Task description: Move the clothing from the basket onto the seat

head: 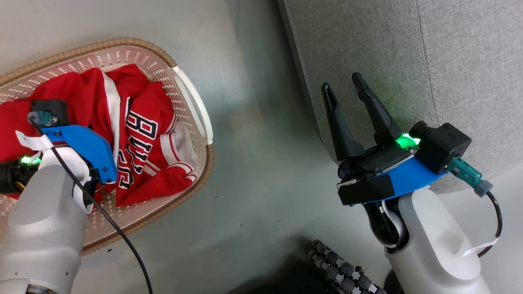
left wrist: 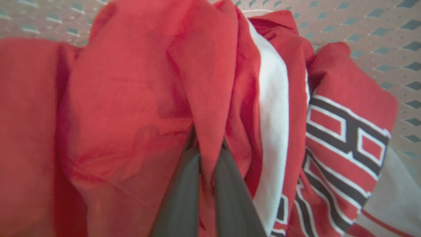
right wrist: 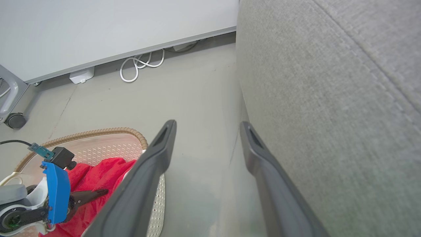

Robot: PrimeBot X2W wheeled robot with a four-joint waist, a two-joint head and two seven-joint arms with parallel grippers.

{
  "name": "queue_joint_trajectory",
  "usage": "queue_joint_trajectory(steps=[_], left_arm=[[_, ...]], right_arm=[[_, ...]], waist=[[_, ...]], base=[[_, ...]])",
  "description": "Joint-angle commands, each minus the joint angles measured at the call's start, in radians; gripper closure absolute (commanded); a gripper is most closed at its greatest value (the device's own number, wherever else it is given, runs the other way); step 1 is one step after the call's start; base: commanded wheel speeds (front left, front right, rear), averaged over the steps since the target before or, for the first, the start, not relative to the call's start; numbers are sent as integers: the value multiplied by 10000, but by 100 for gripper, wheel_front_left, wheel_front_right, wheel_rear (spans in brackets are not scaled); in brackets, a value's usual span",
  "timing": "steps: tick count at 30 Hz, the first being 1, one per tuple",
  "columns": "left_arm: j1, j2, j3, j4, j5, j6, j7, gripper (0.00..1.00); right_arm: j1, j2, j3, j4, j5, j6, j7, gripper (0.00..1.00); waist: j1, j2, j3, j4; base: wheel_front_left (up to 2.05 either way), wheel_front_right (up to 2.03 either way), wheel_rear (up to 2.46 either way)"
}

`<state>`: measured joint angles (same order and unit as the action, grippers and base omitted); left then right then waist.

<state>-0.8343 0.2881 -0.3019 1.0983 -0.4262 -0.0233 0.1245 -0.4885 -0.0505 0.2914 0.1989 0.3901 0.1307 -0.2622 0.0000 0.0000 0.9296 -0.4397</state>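
Pinching a fold of red cloth, the left gripper has its two dark fingers drawn nearly together, with only that ridge of fabric between them. The fold belongs to the clothing, which lies heaped in the basket. In the left wrist view a white stripe and block letters sit just right of the grip, the stripe running roughly in line with the fingers. From the head view, the lettered piece spills toward the basket's white handle, on the side facing the seat. Past that handle comes a strip of bare floor, then the right gripper, fingers spread wide around nothing, hovering at the seat's edge. The seat lies to the robot's right of the basket, so the lift likely has to go up and then rightward across the floor. The right arm is nearer the seat, but the left has the load.
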Motion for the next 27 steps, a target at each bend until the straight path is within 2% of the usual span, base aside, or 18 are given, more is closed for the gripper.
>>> queue_joint_trajectory(steps=[1, 14, 19, 27], left_arm=[[-100, 108, -8, -69, -63, -12, -2, 100], [212, 218, 11, -265, -276, -123, -384, 100], [468, -219, -132, -255, -382, -263, -598, 100], [971, -1019, -521, -69, -552, -816, -1053, 100]], right_arm=[[-53, 3, 18, -1, 46, 1, -40, 0], [-352, 1, 323, 71, 119, 1, -41, 0], [-376, 0, 169, 304, -248, 1, -41, 0], [-10, -9, -100, 922, -1060, 1, -38, 0]], waist=[[0, 0, -3, -2], [0, 0, -379, -165], [0, 0, -1370, 241], [0, 0, -3391, 980]], base=[[0, 0, 0], [0, 0, 0], [0, 0, 0], [0, 0, 0]])
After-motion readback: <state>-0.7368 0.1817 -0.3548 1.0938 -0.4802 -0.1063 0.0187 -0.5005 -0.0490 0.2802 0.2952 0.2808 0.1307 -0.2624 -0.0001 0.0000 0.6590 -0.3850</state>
